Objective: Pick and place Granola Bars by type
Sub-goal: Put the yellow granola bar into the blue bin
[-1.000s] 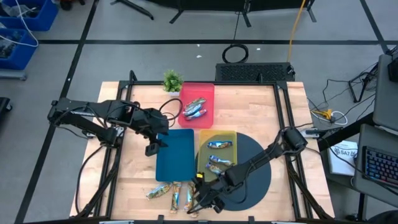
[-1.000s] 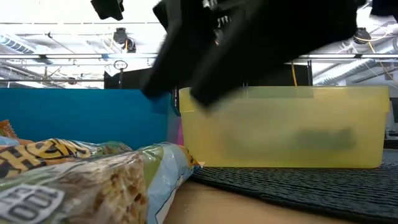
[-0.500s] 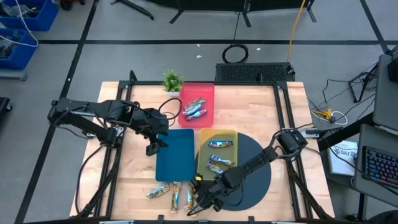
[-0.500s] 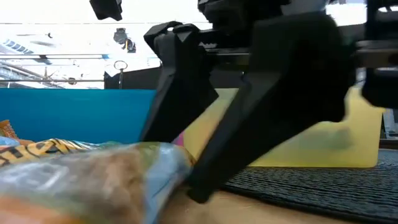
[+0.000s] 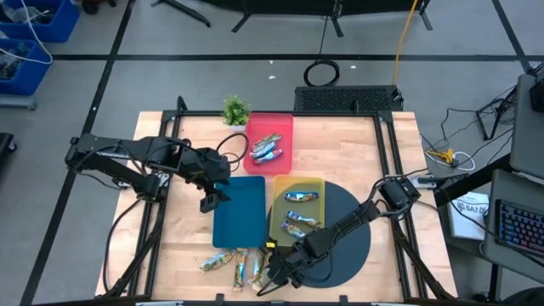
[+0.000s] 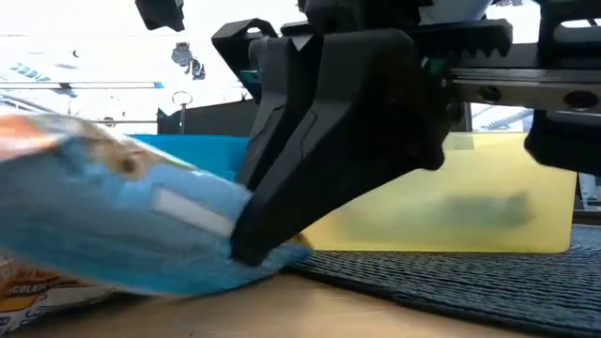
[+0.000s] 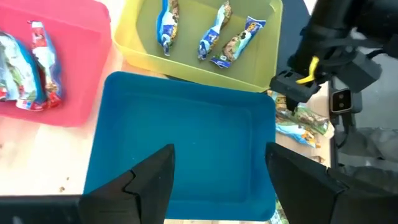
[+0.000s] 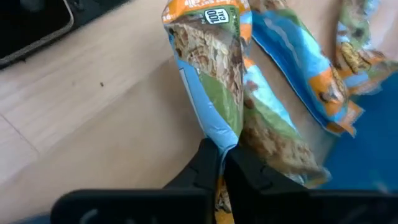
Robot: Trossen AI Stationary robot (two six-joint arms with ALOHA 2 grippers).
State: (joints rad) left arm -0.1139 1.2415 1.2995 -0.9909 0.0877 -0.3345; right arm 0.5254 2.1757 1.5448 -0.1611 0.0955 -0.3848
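Several Granola Bars (image 5: 238, 267) in blue, orange and green wrappers lie on the wood near the table's front edge. My right gripper (image 5: 270, 275) is down among them, shut on one bar (image 8: 211, 68). Other bars lie in the red tray (image 5: 285, 127) and the yellow tray (image 5: 313, 183). The blue tray (image 5: 240, 212) left of the yellow tray holds nothing. Above the blue tray's left edge my left gripper (image 5: 209, 201) hovers open, with nothing between its fingers (image 7: 149, 183). My right gripper pinches the crimped end of the bar's wrapper (image 8: 219, 138) between its two fingers (image 6: 282, 221). The fingers slant down from the table's right, roughly in line with the bar's length. The held end is down near the wood (image 6: 188, 253); the bar stretches away from the fingers over a neighbouring bar (image 8: 273, 134).
A small green plant (image 5: 236, 110) stands at the far edge beside the red tray. A dark round mat (image 5: 353, 242) lies under my right arm and the yellow tray's near end. Bare wood shows left of the blue tray.
My right gripper has come down onto the bars near the front edge and shut on one bar's end. That bar, flat on the wood before, now stands tipped up at the free end.
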